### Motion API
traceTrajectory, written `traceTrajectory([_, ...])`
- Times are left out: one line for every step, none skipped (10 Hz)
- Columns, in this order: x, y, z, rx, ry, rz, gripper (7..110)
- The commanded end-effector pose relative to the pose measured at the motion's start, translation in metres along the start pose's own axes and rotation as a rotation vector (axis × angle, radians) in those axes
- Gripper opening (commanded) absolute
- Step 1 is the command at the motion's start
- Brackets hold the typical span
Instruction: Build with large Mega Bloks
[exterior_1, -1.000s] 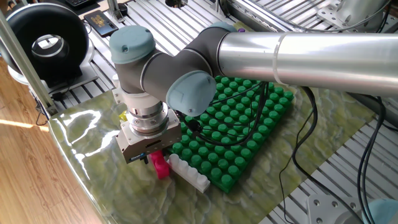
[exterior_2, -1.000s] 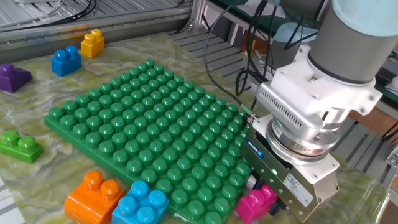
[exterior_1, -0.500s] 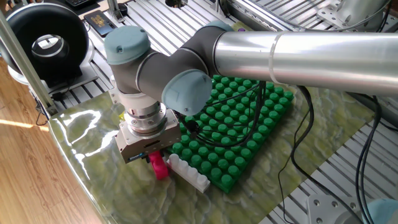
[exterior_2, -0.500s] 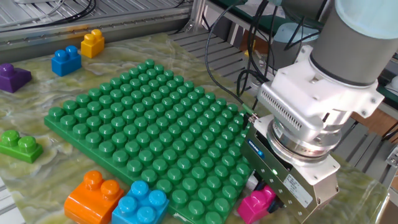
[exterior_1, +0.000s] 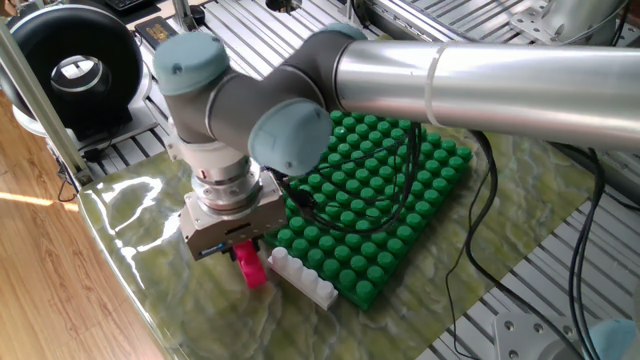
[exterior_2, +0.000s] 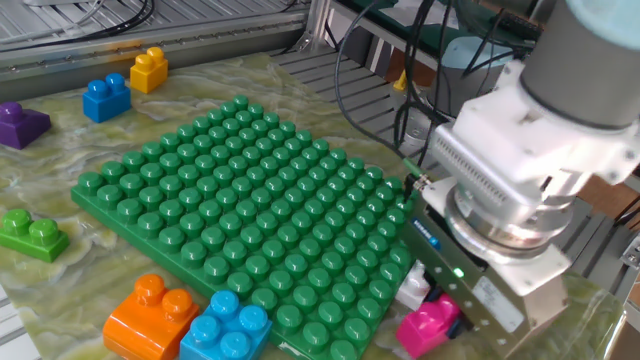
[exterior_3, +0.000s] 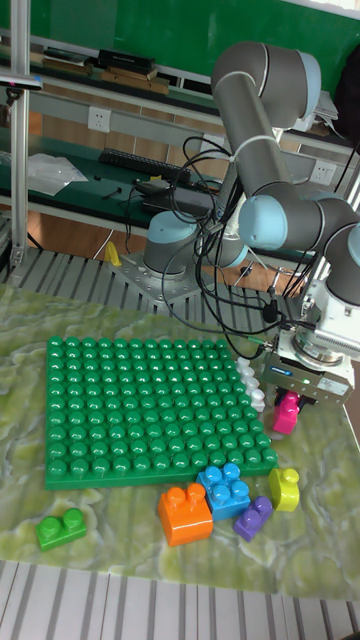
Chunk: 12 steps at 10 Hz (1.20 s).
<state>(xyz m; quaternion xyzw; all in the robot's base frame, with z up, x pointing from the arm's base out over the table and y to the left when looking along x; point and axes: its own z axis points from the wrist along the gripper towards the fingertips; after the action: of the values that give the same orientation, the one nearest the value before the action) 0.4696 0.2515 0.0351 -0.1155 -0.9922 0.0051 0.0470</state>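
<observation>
On my feeds the baseplate (exterior_2: 240, 210) is solid green, its studs the same shade. The brick under the end effector (exterior_1: 243, 255) is magenta (exterior_1: 250, 266), and the long brick (exterior_1: 305, 279) beside it is white-grey. I see an orange brick (exterior_2: 150, 315) next to a light blue one (exterior_2: 225, 325), a lime green brick (exterior_2: 30, 235), a purple one (exterior_2: 20, 122), a blue one (exterior_2: 106, 97) and a yellow one (exterior_2: 149, 68). The bench (exterior_2: 60, 170) cover has a marbled pale green-and-cream pattern. The arm (exterior_1: 500, 75) is silver with pale blue-grey caps.
</observation>
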Motion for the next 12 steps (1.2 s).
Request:
traceTrajectory([0.008, 0.008, -0.026, -0.013, 0.016, -0.092, 7])
traceTrajectory([0.008, 0.002, -0.040, 0.017, 0.013, -0.141, 7])
traceTrajectory([0.004, -0.005, -0.054, 0.042, 0.007, -0.192, 7])
traceTrajectory([-0.003, -0.011, -0.070, 0.042, 0.003, -0.257, 7])
traceTrajectory([-0.008, -0.022, -0.081, 0.049, -0.003, -0.318, 7])
traceTrajectory([-0.006, -0.044, -0.088, 0.095, 0.023, -0.364, 7])
traceTrajectory([-0.006, -0.053, -0.091, 0.091, 0.026, -0.402, 7])
traceTrajectory([-0.006, -0.057, -0.092, 0.054, 0.027, -0.443, 7])
traceTrajectory([-0.008, -0.066, -0.090, 0.038, 0.023, -0.471, 7])
traceTrajectory([-0.013, -0.073, -0.086, 0.031, 0.019, -0.489, 7])
traceTrajectory([-0.021, -0.080, -0.081, 0.039, 0.013, -0.496, 7])
traceTrajectory([-0.033, -0.082, -0.074, 0.033, -0.004, -0.490, 7])
